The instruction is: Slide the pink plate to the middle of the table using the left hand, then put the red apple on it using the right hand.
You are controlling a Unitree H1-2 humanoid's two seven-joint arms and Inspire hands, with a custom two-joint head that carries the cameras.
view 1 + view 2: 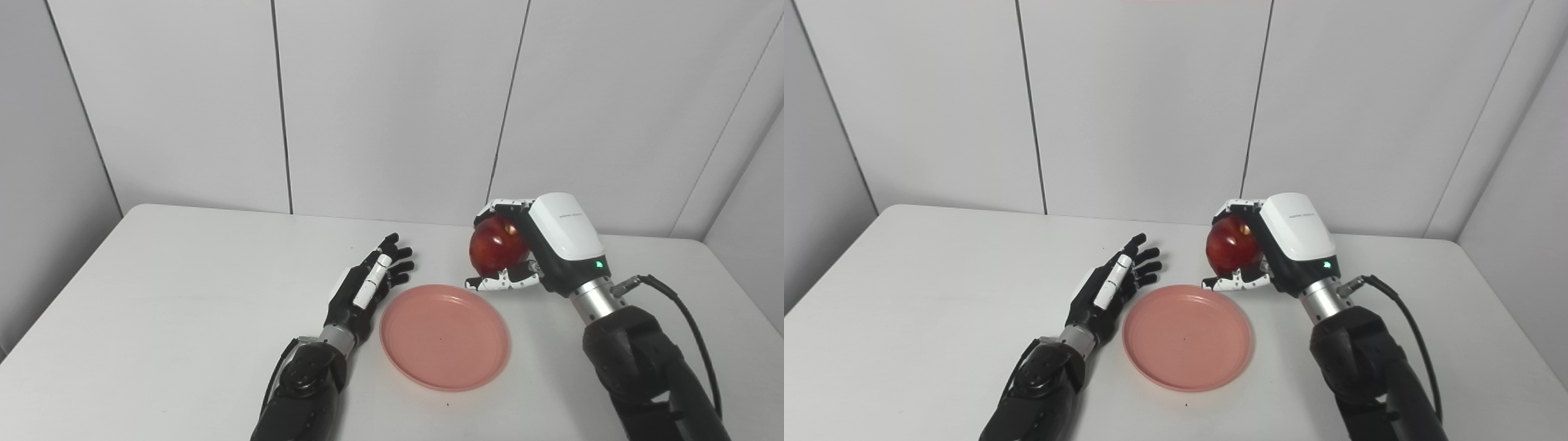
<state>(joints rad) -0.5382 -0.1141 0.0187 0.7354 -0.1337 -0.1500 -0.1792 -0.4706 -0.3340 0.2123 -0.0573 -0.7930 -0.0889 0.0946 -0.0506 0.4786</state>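
Fingers [499, 205] of the right hand [539, 245] are wrapped around the red apple [496, 248], which is held above the table [153, 294] just beyond the pink plate's [445, 337] far rim. Placing is judged underway; a short carry toward the plate's centre and lowering are called for. Beside the plate, the left hand [367, 285] is laid flat, fingers spread, empty.

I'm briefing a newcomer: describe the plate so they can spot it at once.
Start at the white table in front of the grey panelled wall. Near its middle, between the two robot arms, lies the pink plate, flat and empty. It is just right of the open left robot hand and below the red apple gripped by the right robot hand; nothing else is pink and round.
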